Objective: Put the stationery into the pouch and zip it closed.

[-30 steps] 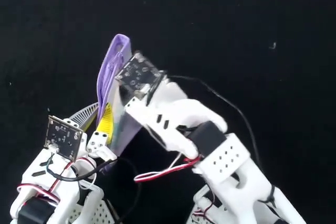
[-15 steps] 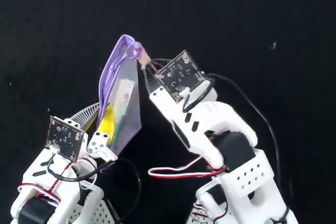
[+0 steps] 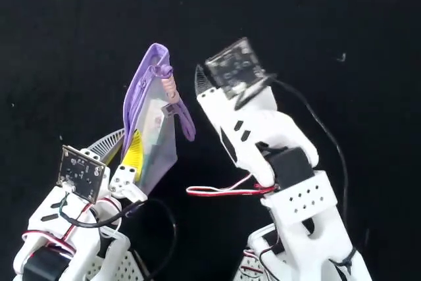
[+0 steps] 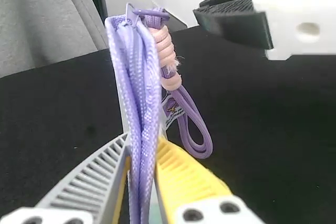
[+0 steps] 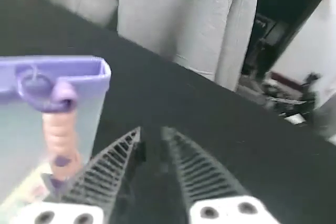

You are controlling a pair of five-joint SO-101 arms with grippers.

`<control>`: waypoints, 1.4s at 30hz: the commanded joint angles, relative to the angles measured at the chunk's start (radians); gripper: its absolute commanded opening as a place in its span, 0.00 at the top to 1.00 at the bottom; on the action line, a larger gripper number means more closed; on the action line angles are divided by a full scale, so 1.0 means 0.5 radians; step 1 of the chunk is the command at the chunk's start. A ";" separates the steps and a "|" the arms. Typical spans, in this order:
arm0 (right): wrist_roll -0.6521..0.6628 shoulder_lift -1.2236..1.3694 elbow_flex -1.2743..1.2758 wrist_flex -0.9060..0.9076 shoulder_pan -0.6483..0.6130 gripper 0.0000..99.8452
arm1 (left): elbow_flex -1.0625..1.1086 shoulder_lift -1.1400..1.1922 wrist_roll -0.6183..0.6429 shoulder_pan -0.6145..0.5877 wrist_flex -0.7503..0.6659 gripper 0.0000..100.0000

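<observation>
Right gripper (image 5: 151, 134) has let go and backed off, jaws parted; left gripper (image 4: 142, 148) clamps the pouch (image 3: 155, 133) upright.

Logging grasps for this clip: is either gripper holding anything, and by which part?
The left gripper clamps the pouch by its purple edge, at the lower end. The right gripper is open and holds nothing.

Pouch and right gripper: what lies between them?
Only bare black table, in the high view; the pink pull on the pouch hangs clear of the right gripper.
</observation>
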 commanded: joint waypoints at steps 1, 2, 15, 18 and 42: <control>-0.107 -0.198 -0.060 0.064 -0.129 0.79 | 0.035 0.015 0.021 0.029 0.006 0.97; -0.107 -0.265 -0.048 0.098 -0.184 0.77 | 0.035 0.015 0.021 0.029 0.006 0.97; -0.117 -0.345 0.413 -0.365 -0.546 0.79 | 0.035 0.015 0.021 0.029 0.009 0.97; -0.117 -0.269 0.416 -0.457 -0.552 0.79 | 0.035 0.015 0.021 0.029 0.009 0.97; -0.107 0.054 0.345 -0.678 -0.377 0.96 | 0.035 0.015 0.025 0.029 0.009 0.97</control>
